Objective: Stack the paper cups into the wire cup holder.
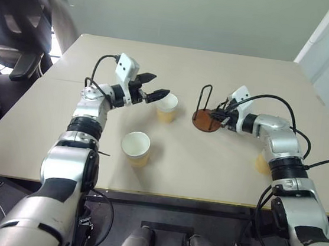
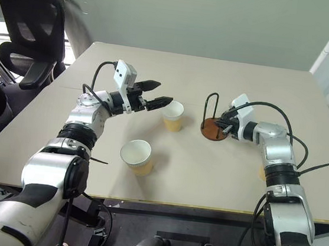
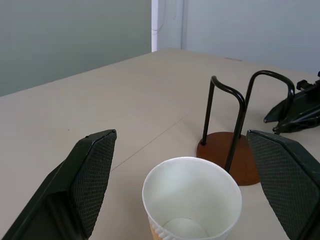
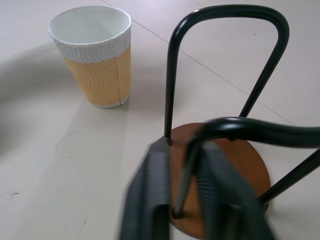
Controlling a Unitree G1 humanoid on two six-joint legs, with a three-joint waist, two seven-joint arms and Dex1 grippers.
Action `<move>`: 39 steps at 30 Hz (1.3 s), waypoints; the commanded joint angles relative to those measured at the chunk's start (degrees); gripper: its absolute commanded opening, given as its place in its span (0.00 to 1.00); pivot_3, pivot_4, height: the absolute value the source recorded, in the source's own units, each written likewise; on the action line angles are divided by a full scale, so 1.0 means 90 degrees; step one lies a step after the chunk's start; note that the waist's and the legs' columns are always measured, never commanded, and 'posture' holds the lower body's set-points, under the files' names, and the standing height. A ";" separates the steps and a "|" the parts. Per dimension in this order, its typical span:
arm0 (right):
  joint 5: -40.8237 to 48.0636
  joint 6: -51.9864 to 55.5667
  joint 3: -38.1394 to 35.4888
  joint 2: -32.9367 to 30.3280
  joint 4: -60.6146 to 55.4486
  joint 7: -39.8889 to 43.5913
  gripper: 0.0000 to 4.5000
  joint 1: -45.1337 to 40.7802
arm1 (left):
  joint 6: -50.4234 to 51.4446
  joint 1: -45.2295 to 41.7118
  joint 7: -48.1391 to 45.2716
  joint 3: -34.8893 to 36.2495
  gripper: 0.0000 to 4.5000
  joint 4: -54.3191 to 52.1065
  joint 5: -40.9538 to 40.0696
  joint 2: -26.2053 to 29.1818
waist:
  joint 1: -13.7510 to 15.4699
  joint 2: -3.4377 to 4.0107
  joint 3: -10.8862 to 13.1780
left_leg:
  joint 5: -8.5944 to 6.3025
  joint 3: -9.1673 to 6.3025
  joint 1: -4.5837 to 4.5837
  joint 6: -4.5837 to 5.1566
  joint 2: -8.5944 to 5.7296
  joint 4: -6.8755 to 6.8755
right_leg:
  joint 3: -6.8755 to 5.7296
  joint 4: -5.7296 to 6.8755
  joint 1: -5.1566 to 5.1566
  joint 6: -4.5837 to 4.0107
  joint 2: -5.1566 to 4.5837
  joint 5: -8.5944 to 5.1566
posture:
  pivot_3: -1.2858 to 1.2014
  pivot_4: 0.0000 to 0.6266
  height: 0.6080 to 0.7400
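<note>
Three paper cups stand upright on the tan table [image 1: 218, 171], well apart from one another. The wire cup holder [image 1: 206, 120], a reddish-brown disc base with two black wire loops, sits near the table's centre, on the robot's right of the farther cup [image 1: 167, 106]. The right gripper [image 4: 186, 200] is at the holder, its two black fingers closing on the upper part of the nearer wire loop, well above the disc base, as the right wrist view shows. The right arm reaches forward and inward with the forearm low over the table and the gripper tilted slightly downward. The left gripper [image 1: 154, 92] hangs above and just left of the farther cup, fingers spread as wide as they go and holding nothing; in the left wrist view the cup's white rim lies between the two fingertips [image 3: 95, 175] but below them, not touched. The left arm is extended forward, gripper level and pointing toward the holder. A second cup [image 1: 135, 147] stands near the table's front edge, beside the left forearm. The third cup [image 1: 262, 164] is largely hidden behind the right forearm, with a sliver of tan wall showing.
</note>
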 commanded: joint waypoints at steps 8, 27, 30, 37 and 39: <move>0.0061 -0.0059 0.0096 -0.0106 -0.0241 0.0361 0.00 0.0024 | 0.0015 -0.0129 -0.0102 0.0020 1.00 -0.0236 -0.0008 0.0110 | -0.0001 0.0000 0.0000 | 0.0000 0.0000 0.0000 -0.0001 0.0000 0.0000 | 0.0000 0.0001 0.0000 0.0000 0.0000 0.0000 | 0.52 0.24 1.00; 0.0608 0.0587 0.0445 -0.1223 -0.1947 0.2479 0.00 0.0432 | 0.0254 0.0019 -0.0734 -0.0032 1.00 -0.0373 -0.0013 0.0272 | -0.0019 0.0000 0.0000 | 0.0010 0.0000 -0.0003 -0.0003 0.0001 -0.0001 | 0.0000 -0.0002 0.0000 -0.0005 0.0004 -0.0012 | 0.52 0.24 1.00; 0.0697 0.0759 0.0498 -0.1180 -0.2192 0.2553 0.00 0.0467 | 0.0279 0.0026 -0.0760 -0.0033 1.00 -0.0394 -0.0013 0.0291 | -0.0020 0.0000 0.0000 | 0.0014 0.0000 -0.0003 0.0001 0.0001 -0.0001 | 0.0001 -0.0003 0.0000 -0.0004 0.0004 -0.0014 | 0.52 0.24 1.00; 0.0799 0.0881 0.0657 -0.1051 -0.2367 0.2592 0.00 0.0466 | 0.0306 0.0007 -0.0788 -0.0052 1.00 -0.0409 0.0003 0.0305 | -0.0015 0.0000 0.0000 | 0.0022 -0.0001 -0.0004 0.0011 0.0000 0.0000 | 0.0002 -0.0002 0.0000 -0.0004 0.0004 -0.0014 | 0.52 0.24 1.00; 0.0778 0.0834 0.0712 -0.1009 -0.2325 0.2583 0.00 0.0461 | 0.0305 0.0003 -0.0790 -0.0062 1.00 -0.0409 0.0003 0.0315 | -0.0013 0.0000 0.0000 | 0.0022 -0.0001 -0.0004 0.0011 0.0000 0.0000 | 0.0002 -0.0002 0.0000 -0.0004 0.0004 -0.0014 | 0.52 0.24 1.00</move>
